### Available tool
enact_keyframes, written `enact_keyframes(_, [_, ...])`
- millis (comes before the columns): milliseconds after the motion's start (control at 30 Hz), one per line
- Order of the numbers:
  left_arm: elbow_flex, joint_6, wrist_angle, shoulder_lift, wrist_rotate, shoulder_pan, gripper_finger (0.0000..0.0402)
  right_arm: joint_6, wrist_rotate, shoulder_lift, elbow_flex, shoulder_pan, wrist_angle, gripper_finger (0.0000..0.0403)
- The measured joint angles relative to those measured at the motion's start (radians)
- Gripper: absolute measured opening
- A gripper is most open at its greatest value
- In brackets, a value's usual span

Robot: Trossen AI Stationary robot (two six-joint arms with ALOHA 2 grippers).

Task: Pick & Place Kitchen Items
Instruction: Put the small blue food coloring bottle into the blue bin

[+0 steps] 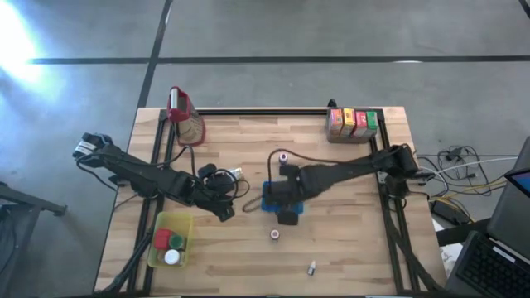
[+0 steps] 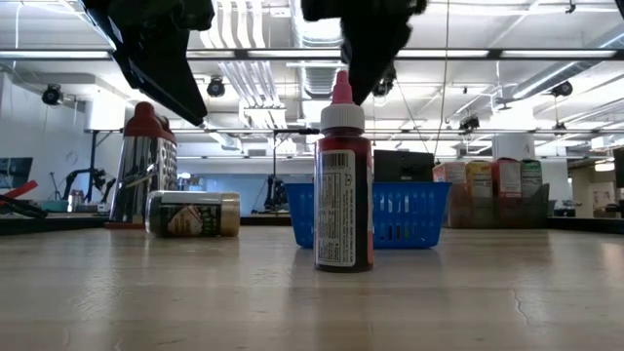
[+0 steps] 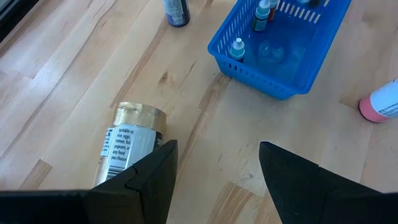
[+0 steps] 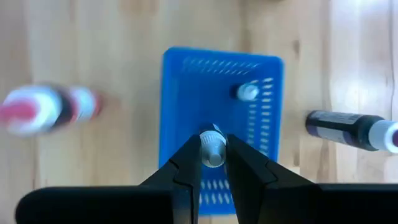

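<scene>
we find the task part done. the blue tray near mid-worktop already holds small white-capped bottles: the left wrist view shows at least two standing inside it, and the right wrist view shows one upright by the perforated wall. the yellow bin at the left front holds round lids in red, green and white. a row of coloured cartons stands at the far right corner of the worktop.

the right tool hangs over the tray, pinching a small white-capped bottle between its tips. the bottle's cap faces the camera, so we judge its long axis to run along the tool's line, pointing down into the tray; it is not yet released.

the left tool is spread and empty, just beside a gold-lidded jar lying on its side, long axis flat on the worktop, lid pointing away from the tool.

still out, in our judgement:
- a red bottle with pink tip upright in front of the tray, axis vertical
- a dark bottle standing upright beside the tray
- a small item lying near the front edge, too small to name
- the jar

the red-topped grater stands at the far left.
</scene>
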Motion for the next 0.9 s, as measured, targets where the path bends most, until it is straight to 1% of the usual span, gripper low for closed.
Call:
enact_keyframes(167, [0.000, 0.000, 0.000, 0.000, 0.000, 0.000, 0.0232, 0.079, -0.004, 0.000, -0.036, -0.055, 0.068, 0.0047])
enact_keyframes(300, [0.000, 0.000, 0.000, 0.000, 0.000, 0.000, 0.0232, 0.113, -0.011, 0.000, -0.061, -0.072, 0.084, 0.0052])
enact_keyframes(533, [0.000, 0.000, 0.000, 0.000, 0.000, 0.000, 0.0232, 0.104, -0.011, 0.000, -0.130, -0.074, 0.171, 0.0053])
enact_keyframes(733, [0.000, 0.000, 0.000, 0.000, 0.000, 0.000, 0.0232, 0.085, -0.003, 0.000, -0.164, -0.079, 0.175, 0.0047])
enact_keyframes(900, [0.000, 0.000, 0.000, 0.000, 0.000, 0.000, 0.0232, 0.081, -0.002, 0.000, -0.209, -0.090, 0.177, 0.0055])
